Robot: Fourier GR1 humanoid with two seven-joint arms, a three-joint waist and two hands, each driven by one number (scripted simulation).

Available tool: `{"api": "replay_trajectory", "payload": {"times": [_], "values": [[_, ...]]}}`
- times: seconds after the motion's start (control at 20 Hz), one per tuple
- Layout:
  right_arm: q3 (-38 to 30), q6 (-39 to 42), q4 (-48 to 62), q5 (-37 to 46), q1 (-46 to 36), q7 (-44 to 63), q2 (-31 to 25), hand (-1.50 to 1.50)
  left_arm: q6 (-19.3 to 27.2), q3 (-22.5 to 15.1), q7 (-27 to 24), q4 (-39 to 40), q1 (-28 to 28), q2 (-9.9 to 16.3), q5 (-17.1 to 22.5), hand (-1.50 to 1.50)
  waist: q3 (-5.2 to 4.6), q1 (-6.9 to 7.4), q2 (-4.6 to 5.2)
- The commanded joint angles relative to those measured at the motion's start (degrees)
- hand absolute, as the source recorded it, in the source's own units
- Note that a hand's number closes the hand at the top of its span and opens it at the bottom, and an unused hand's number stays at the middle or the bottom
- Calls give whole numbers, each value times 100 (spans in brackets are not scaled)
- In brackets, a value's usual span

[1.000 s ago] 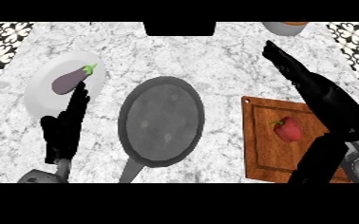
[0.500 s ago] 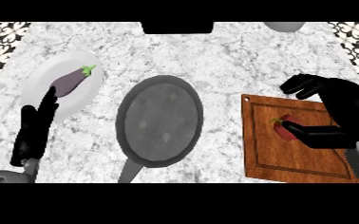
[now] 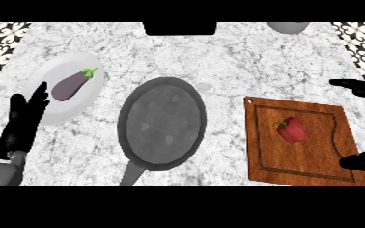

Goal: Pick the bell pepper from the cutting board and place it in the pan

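Though not yet grasped, pepper (image 3: 292,129) lying on its side on the board (image 3: 260,166), stem end turned away from the right hand (image 3: 349,84), well left of that hand and touched by nothing.

Handling, as a judgement: light and hollow, skin smooth and likely slippery, walls stiff enough for a hold but apt to bruise if squeezed hard; rounded, so prone to roll when nudged. Best taken across the broad middle of the body from above, thumb on one flank and fingers on the other; stem too small and off-centre for a sure hold.

Right hand seen only as two dark parts at the view's right edge, one beyond the board's far right corner, the other over its near right corner; wrist and forearm out of view. Whether open or closed: cannot tell. Apart from the pepper in either case.

Pan (image 3: 162,123) further left of the right hand, past the board's left edge, handle pointing toward the robot; holding nothing.

Left hand (image 3: 21,125) resting at the view's lower left, open, fingers straight and pointing up. Just to its right, and partly under its fingertips, plate (image 3: 68,111) carrying an eggplant (image 3: 71,86).

Step in hand, by judgement: approach to the pepper, lift and transfer to the pan not yet begun.
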Motion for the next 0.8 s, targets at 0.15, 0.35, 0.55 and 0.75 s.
{"api": "replay_trajectory", "payload": {"times": [0.15,0.35,0.55,0.75], "values": [[-4,-267,-1043,1346,-59,398,-1117,-150,2,70,191,-45,-100,19,-51,0,-16,-34,-55],[329,-563,-1581,2347,-220,1214,-1420,-150,-38,29,221,-41,-117,-48,-83,0,-19,31,-36],[556,-656,-2105,3192,-12,1750,-1593,-150,-60,74,16,-84,187,-52,-144,0,-15,51,-36],[1265,-766,-2295,4235,-140,2480,-1234,-150,-49,32,-63,299,-194,-297,-309,0,-14,95,11]]}}
